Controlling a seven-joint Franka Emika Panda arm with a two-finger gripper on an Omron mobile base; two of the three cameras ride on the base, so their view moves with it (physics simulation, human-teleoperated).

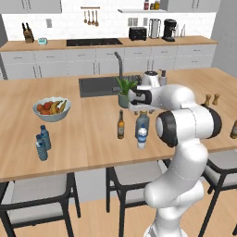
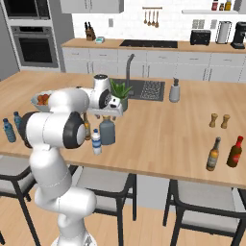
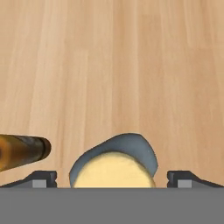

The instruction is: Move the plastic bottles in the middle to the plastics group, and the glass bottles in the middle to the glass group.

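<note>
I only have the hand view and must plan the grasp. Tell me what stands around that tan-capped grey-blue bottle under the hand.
Observer: A small clear water bottle with a blue cap stands close beside the tall grey-blue bottle, on the side nearer the wooden counter's front edge.
Operator: Give me the glass group's position.
Observer: A dark brown glass bottle stands near the counter's right end, beside a red bottle.

grey-blue bottle (image 1: 142,121): upper part behind the hand, cap cut by bottom band in hand view | amber bottle (image 3: 24,151): cut by left edge in hand view, half behind arm in right base view | dark brown bottle (image 1: 234,129): cut by right edge | labels: too small to read
</note>
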